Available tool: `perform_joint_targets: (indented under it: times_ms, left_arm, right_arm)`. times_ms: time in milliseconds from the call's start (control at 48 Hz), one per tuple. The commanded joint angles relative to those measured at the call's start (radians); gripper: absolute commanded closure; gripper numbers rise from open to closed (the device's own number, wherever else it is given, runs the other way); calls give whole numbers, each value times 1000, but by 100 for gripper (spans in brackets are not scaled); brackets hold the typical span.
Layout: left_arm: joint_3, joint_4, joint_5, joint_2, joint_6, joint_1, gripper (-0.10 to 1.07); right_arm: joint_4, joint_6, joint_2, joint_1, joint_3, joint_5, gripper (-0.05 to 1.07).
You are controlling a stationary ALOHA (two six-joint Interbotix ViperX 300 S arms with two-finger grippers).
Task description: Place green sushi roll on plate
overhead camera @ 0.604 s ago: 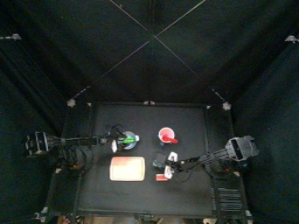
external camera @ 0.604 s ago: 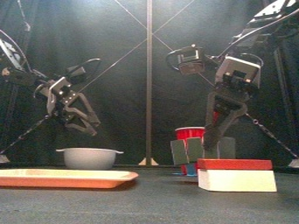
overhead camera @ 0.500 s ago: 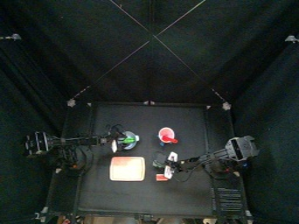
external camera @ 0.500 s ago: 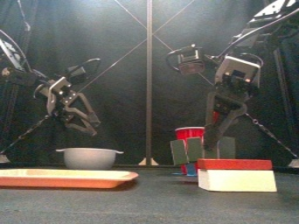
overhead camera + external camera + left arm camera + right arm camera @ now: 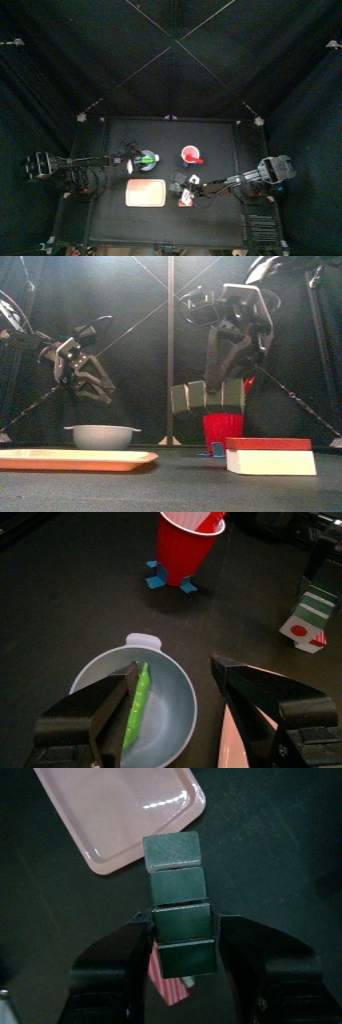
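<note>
Ringing black table (image 5: 214,135), black curtains (image 5: 80,50), pink plate (image 5: 146,193) near front edge

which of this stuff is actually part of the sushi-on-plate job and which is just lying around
Part of the job:
- green sushi roll, held in the right end effector
- plate

Just lying about:
- bowl with a green pod
- red cup
- red-and-white nigiri sushi

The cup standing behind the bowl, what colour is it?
The tall plastic cup is red; the left wrist view shows it best.
</note>
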Motion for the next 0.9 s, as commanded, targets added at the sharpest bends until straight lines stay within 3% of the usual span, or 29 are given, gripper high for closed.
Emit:
perform_joint_targets:
  times_ms: [0,312,542,875]
  left_arm:
    - [-3,-2,-2,-17,0,-2,4]
    - [35,-2,-2,-104,0,-2,4]
    - [80,-3,-2,-215,0,0,4]
    - [114,-25,12,-302,0,0,4]
  right_arm:
    - [78,2,-28,-9,-83,64,39]
    - [187,38,64,-14,-310,359,39]
    - [54,278,172,-5,-456,541,39]
    - [-100,661,291,44,-558,548,38]
